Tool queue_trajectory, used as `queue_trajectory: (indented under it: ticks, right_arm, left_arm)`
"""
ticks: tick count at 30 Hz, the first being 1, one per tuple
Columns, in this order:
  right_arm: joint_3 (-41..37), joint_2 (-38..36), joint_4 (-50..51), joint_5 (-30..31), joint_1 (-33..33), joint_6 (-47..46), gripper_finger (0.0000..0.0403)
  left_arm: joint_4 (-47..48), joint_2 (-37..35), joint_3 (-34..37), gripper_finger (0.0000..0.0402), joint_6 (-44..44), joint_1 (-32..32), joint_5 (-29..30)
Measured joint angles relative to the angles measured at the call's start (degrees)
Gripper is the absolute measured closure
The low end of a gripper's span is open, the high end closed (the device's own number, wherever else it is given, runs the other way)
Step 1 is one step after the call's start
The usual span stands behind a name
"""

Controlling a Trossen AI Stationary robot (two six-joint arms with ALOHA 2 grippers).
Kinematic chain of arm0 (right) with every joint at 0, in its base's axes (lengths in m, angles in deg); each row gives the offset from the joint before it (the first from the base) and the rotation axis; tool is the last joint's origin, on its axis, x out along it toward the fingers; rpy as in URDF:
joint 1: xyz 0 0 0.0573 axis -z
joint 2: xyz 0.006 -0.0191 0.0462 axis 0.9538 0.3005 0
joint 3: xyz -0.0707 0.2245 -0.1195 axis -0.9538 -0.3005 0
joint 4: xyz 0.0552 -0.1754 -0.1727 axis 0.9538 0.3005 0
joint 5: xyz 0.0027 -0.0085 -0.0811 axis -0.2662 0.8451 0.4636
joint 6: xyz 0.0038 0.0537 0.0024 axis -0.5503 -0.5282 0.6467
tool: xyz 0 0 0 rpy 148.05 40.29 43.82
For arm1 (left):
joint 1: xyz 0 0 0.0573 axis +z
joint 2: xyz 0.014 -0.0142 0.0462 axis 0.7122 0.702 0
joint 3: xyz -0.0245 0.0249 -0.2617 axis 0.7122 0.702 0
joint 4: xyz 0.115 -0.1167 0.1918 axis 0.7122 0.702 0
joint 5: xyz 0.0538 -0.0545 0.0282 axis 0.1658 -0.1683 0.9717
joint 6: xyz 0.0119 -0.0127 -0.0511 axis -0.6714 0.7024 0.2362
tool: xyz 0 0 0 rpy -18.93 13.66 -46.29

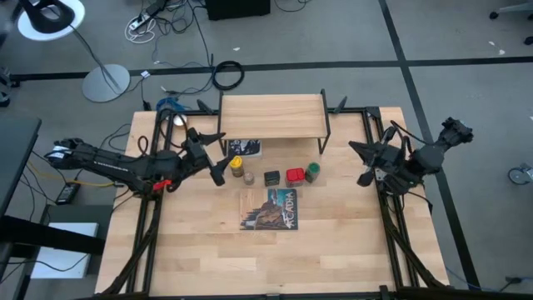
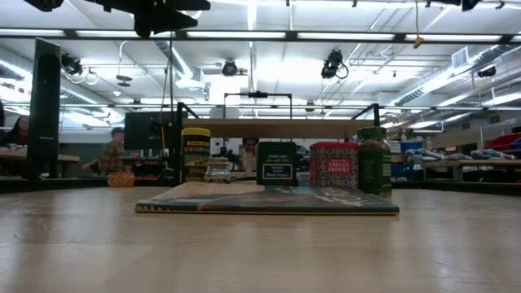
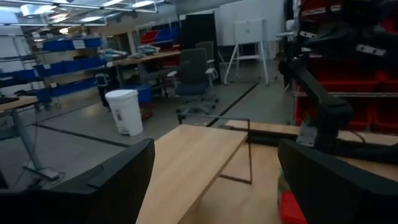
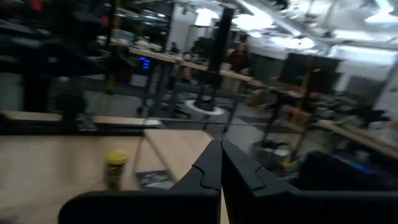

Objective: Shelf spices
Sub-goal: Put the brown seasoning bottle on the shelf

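Five spices stand in a row on the table in front of the shelf (image 1: pixel 273 117): yellow-capped jar (image 1: pixel 236 164), tiny clear jar (image 1: pixel 249 176), black tin (image 1: pixel 271 177), red tin (image 1: pixel 294 176), green-capped jar (image 1: pixel 312 172). The low view shows them upright behind the book: yellow-capped jar (image 2: pixel 195 155), black tin (image 2: pixel 276 164), red tin (image 2: pixel 333 165), green-capped jar (image 2: pixel 374 160). My left gripper (image 1: pixel 219 158) hovers open just left of the yellow-capped jar, above the table. My right gripper (image 1: pixel 360 164) hangs shut to the right of the green-capped jar, touching nothing.
A flat picture-covered book (image 1: pixel 269 208) lies on the table in front of the spice row. Another flat printed item (image 1: pixel 244 147) lies under the shelf's front edge. Black frame rails run along the table's left and right sides. The shelf's top board (image 3: pixel 193 155) is bare.
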Motion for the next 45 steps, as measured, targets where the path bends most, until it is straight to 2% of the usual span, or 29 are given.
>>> queue_trajectory:
  ticks: [6, 12, 17, 24, 31, 37, 45]
  right_arm:
    - [0.0, -7.48, 18.69, -8.2, -0.68, -14.77, 0.0402]
    - [0.02, -11.28, 30.18, -12.86, 0.04, -25.05, 0.0403]
    - [0.02, -11.44, 35.01, -16.1, 0.88, -31.06, 0.0403]
    - [0.02, -11.39, 36.75, -16.09, 2.08, -32.86, 0.0402]
    - [0.01, -11.37, 36.72, -16.07, 3.47, -32.69, 0.0402]
    - [0.02, -11.37, 36.55, -16.06, 4.98, -32.22, 0.0401]
    - [0.02, -11.37, 36.55, -16.15, 6.38, -32.12, 0.0401]
  left_arm:
    - [0.21, -1.85, 0.0, 0.0053, 1.29, 0.0, 4.1]
    - [5.04, -4.94, 0.0, 0.0053, 2.12, 0.0, 5.47]
    - [11.3, -4.26, 0.56, 0.0053, 6.78, 0.0, 5.23]
    - [11.25, -1.05, 2.93, 0.0053, 11.97, 0.07, 4.14]
    - [6.93, 2.27, 3.01, 0.0055, 11.93, 0.09, -4.27]
    - [10.33, 5.51, -1.81, 0.0098, 9.6, 0.09, -6.79]
    - [16.53, 10.8, -11.77, 0.0199, 5.26, 0.07, -8.12]
